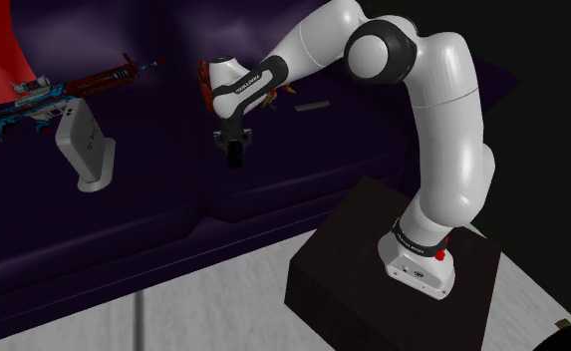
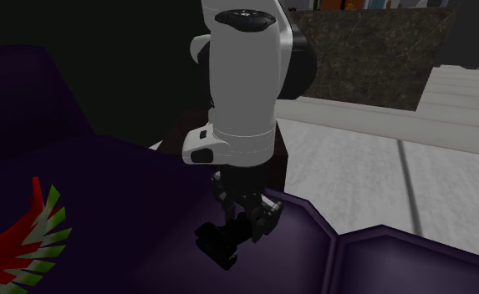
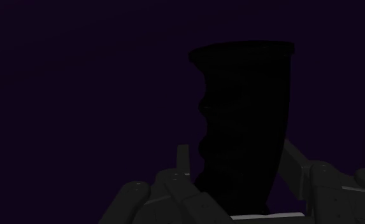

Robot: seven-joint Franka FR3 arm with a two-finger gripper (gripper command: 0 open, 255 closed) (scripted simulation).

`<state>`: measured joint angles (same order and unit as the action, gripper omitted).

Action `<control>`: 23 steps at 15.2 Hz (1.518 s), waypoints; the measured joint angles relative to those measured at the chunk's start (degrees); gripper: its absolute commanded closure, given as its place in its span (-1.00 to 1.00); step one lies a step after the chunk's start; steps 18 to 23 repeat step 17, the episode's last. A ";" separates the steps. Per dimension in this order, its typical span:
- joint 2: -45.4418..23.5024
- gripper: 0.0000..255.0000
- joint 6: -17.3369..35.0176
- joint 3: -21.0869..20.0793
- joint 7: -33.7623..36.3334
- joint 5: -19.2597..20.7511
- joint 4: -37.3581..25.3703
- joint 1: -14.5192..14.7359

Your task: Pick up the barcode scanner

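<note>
Since the gripper (image 3: pixel 237 149) sits w/ its two fingers (image 3: pixel 183 159) pressed against the sides of the barcode scanner (image 3: pixel 244 89), treat it as gripped, the black body standing out past the fingertips. Both pads look to touch it. It's dark on dark though, so the contact is my read, not a certainty. Whether it's clear of the cushion I can't tell.

Handling, as a guess: rigid shell, light, prob. smooth plastic, so slippery rather than fragile. One side is wavy w/ finger grooves, and the end away from the hand flares out wide. You've got it at the narrower end, which is a good spot, as the grooved waist gives the pads sthg to key on. The wide end sits out beyond the fingers, so expect it to swing if the squeeze is light.

Position: the scanner is right betw. the fingers. In the second exterior view it sits under the hand, over the seat of the dark purple sofa (image 1: pixel 303 170). Well off to the shoulder view's left a white tilted device (image 1: pixel 86 150) rests on the seat, w/ a red-and-blue toy rifle (image 1: pixel 69 92) just beyond it, farther back. Neither is near the hand.
</note>
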<state>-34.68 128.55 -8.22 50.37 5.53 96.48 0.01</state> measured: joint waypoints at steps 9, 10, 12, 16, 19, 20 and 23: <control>2.97 1.00 -4.00 -0.35 -0.27 -0.51 -1.00 -0.18; 3.36 1.00 -4.53 -0.40 -0.30 -0.58 -1.15 -0.20; 4.30 1.00 -5.73 -0.48 -0.45 -0.74 -1.42 -0.32; 5.79 1.00 -8.08 -0.63 -0.59 -1.00 -2.28 -0.40; 5.85 1.00 -8.47 -0.65 -0.58 -1.02 -2.63 -0.37; 5.85 1.00 -8.47 -0.65 -0.58 -1.02 -2.63 -0.37; 5.85 1.00 -8.47 -0.65 -0.58 -1.02 -2.63 -0.37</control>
